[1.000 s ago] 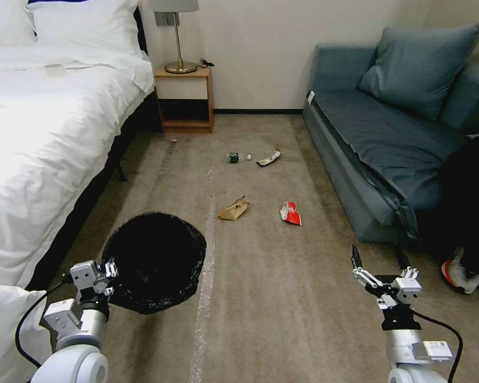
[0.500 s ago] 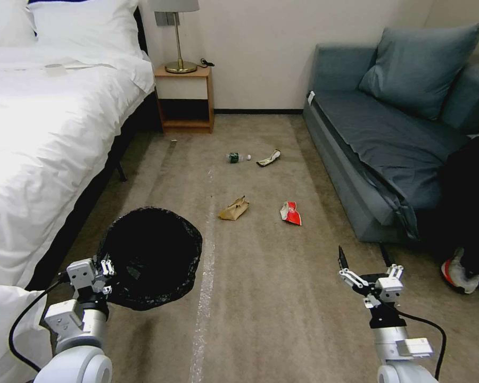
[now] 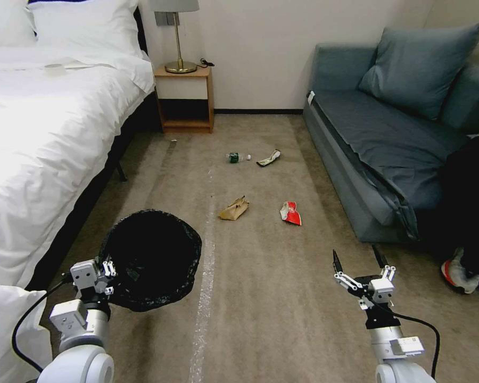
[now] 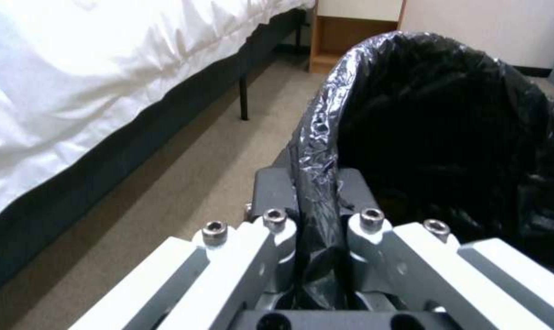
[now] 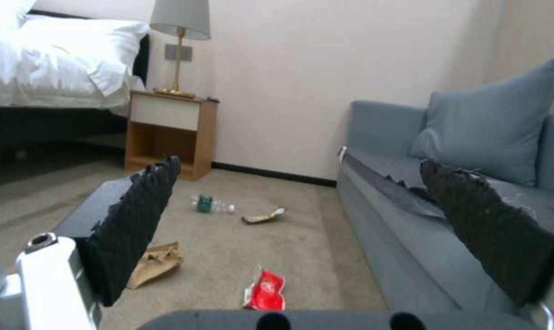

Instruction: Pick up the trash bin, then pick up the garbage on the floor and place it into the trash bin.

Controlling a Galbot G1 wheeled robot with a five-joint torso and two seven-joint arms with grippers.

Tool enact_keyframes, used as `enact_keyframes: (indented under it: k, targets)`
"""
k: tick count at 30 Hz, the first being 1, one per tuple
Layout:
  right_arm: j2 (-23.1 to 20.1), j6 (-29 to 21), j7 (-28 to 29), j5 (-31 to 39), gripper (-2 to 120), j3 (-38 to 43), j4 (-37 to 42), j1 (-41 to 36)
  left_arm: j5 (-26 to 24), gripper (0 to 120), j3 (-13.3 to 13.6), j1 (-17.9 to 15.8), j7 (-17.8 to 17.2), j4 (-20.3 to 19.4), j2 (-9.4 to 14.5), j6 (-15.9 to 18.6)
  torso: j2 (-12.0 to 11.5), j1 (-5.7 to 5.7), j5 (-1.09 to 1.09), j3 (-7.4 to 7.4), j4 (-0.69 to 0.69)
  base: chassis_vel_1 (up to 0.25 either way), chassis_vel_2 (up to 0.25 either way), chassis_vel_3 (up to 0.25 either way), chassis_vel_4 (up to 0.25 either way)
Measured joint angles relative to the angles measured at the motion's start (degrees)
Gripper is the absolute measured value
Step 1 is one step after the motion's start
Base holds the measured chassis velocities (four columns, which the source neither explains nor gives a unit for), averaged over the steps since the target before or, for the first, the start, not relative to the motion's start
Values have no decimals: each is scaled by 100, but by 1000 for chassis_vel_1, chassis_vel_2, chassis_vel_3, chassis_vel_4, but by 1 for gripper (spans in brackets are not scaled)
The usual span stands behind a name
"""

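Beige carpet (image 3: 261,298) is flanked by a white bed (image 3: 42,149) on the robot's left and a blue sofa (image 3: 388,143) on its right, with a wooden nightstand (image 3: 186,98) and lamp (image 3: 176,37) set against the far wall.

The trash bin (image 3: 151,258), lined with a black bag, is gripped at its near rim by the left gripper (image 3: 102,276); in the left wrist view the jaws are seen clamped on the bag-covered rim (image 4: 316,151). Whether the bin is clear of the floor cannot be told.

The right gripper (image 3: 358,261) is held over bare carpet in front of the sofa, jaws spread wide, nothing between them; its dark serrated fingers (image 5: 136,215) are seen well apart in the right wrist view.

All garbage is seen on the carpet ahead: tan paper bag (image 3: 234,208) and red-and-white carton (image 3: 291,213) nearer, well apart from each other; green-labelled bottle (image 3: 237,157) and crumpled wrapper (image 3: 269,157) farther off, just beside each other.
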Motion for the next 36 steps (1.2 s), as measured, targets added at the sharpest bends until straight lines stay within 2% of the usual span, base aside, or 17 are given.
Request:
enact_keyframes:
  k: [12,36]
  targets:
    - [32,21,-136,128,100,86,-10,5,40,5,21,-6,14,-39,-30,-33,1,0,0,-1,0,0,0,0,0]
    - [100,137,-289,178,100,227,23,-6,49,5,13,19,7,-78,-21,-31,1,0,0,0,0,-100,109,107,-95]
